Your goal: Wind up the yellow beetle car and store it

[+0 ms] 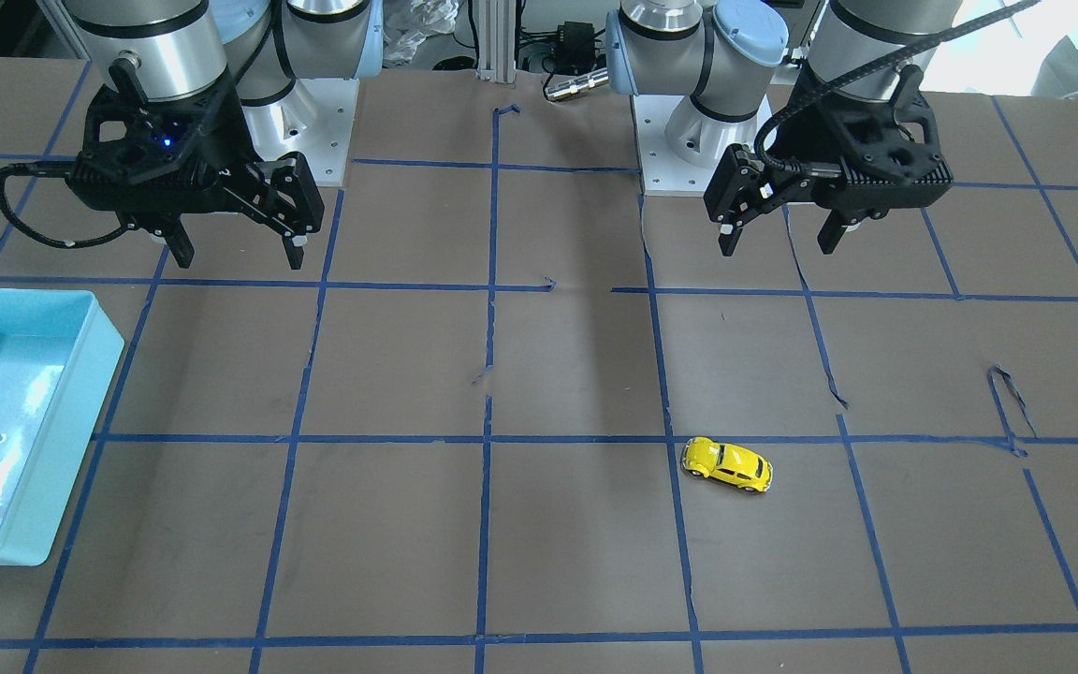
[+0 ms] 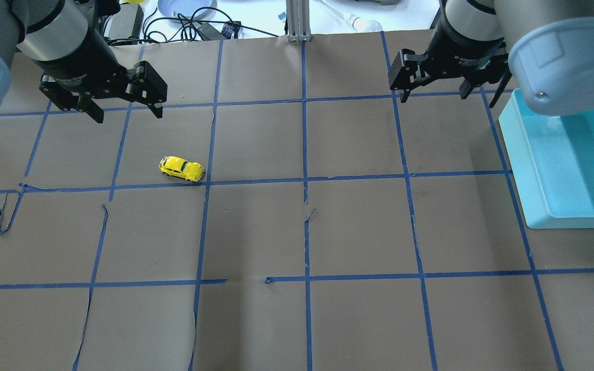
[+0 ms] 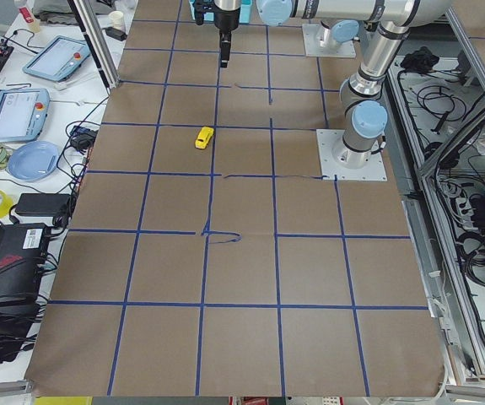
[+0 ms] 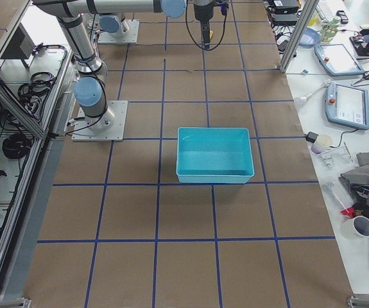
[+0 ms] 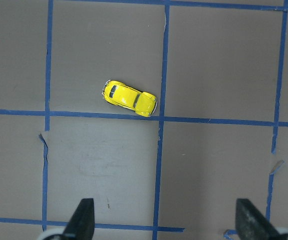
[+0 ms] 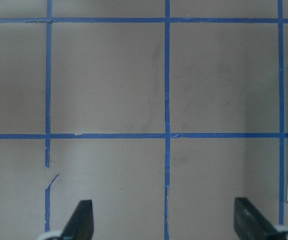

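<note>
Teal bin (image 1: 24,393): cut by left edge in front-facing view, by right edge in overhead view; far rim there partly hidden behind right arm's blue cap (image 2: 565,67). Yellow beetle car (image 3: 204,137): windows, wheels too small to tell in left side view. Left gripper (image 5: 166,222), right gripper (image 6: 164,222): jaws cropped at wrist views' bottom edge.

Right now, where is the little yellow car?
In the overhead view the yellow beetle car sits on the table, left side, beside a blue tape line, near the open left gripper, far from the teal bin.
</note>
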Controlling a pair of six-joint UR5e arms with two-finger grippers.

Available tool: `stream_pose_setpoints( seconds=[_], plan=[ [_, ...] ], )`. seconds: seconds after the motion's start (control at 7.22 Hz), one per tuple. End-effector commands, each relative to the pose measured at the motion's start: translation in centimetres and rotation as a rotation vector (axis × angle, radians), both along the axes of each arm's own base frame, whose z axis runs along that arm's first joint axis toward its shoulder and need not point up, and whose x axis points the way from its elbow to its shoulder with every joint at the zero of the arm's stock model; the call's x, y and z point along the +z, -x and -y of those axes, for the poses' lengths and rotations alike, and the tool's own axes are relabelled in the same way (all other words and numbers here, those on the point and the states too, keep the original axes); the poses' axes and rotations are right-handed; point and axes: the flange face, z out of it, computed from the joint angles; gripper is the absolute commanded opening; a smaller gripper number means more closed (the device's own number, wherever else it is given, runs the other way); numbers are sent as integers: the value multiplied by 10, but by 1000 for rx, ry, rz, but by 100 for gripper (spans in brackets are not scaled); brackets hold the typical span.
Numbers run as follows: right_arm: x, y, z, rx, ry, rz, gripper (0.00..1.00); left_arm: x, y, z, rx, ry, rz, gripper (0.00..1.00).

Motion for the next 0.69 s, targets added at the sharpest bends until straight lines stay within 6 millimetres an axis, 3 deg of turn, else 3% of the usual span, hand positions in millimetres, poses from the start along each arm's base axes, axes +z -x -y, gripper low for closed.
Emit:
stream_pose_setpoints(
  seconds=[0.0, 0.55],
  plan=[
    [-1, 0, 1, 1, -3, -1, 100, 0, -2, 0, 2, -1, -1, 100],
    [0, 0, -1, 0, 0, -2, 100, 0, -3, 1, -8, -1, -4, 100]
  ],
)
